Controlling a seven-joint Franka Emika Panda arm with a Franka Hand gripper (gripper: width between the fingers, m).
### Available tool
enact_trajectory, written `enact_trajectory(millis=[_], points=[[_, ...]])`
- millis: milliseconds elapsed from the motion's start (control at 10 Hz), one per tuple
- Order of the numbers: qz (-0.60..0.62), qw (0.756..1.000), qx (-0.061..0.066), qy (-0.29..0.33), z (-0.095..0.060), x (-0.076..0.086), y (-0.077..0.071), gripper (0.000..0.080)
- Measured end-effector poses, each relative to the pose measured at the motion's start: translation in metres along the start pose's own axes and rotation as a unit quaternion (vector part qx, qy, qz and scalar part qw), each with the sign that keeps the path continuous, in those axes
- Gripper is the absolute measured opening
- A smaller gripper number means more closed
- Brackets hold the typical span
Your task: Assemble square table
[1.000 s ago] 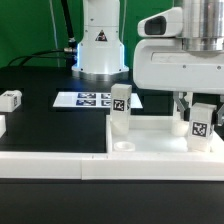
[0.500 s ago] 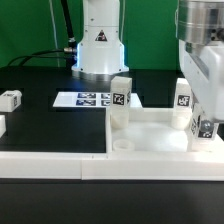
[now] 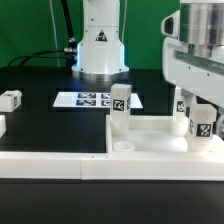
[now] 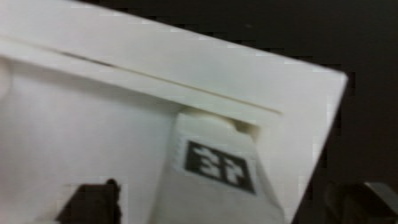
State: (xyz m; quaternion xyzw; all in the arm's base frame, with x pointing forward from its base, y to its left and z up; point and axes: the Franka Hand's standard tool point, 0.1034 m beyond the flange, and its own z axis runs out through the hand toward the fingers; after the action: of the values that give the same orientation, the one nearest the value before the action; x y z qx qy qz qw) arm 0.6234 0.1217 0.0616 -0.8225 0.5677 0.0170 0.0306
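1. In the exterior view, my end effector [image 3: 199, 108] hangs over the exterior view's right side of the tabletop [image 3: 150, 140]. The tabletop lies flat on the black bench [image 3: 40, 112], just behind a long white rail [image 3: 45, 166].
2. Directly under it a tagged leg [image 3: 201, 126] stands upright on the tabletop. From here my fingers blur into the white housing, so this view does not show their spread.
3. The wrist view does show it. My two dark fingers [image 4: 98, 200] stand on either side of the leg [image 4: 222, 165] with a gap on each side. My end effector [image 4: 235, 200] is spread wide and grips nothing.
4. The wrist view also shows that leg seated at a corner of the tabletop [image 4: 80, 130], close against its raised edge.
5. Only the exterior view shows these:
   - a second leg [image 3: 119, 108], upright at the tabletop's corner on the exterior view's left
   - a loose leg [image 3: 10, 98], well apart on the bench
   - the marker board [image 3: 88, 100], behind the tabletop
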Motion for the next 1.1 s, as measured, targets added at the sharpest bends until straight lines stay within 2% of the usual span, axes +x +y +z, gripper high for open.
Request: enact_trajectory(millis=[100,400,500,700,800,1100], points=[[-0.030,1.000,-0.001,0.003,-0.001,0.003,0.000,0.0627],[-0.174,0.985,-0.004,0.008,-0.002,0.006,0.000,0.0649],[-0.285,0.958,-0.001,0.015,-0.009,0.007,-0.004,0.0649],[-0.424,0.905,0.008,0.023,-0.013,0.015,-0.003,0.0649],[-0.442,0.896,0.007,0.023,-0.014,0.018,-0.002,0.0649],[-0.425,0.905,0.007,0.023,-0.013,0.018,-0.002,0.0620]])
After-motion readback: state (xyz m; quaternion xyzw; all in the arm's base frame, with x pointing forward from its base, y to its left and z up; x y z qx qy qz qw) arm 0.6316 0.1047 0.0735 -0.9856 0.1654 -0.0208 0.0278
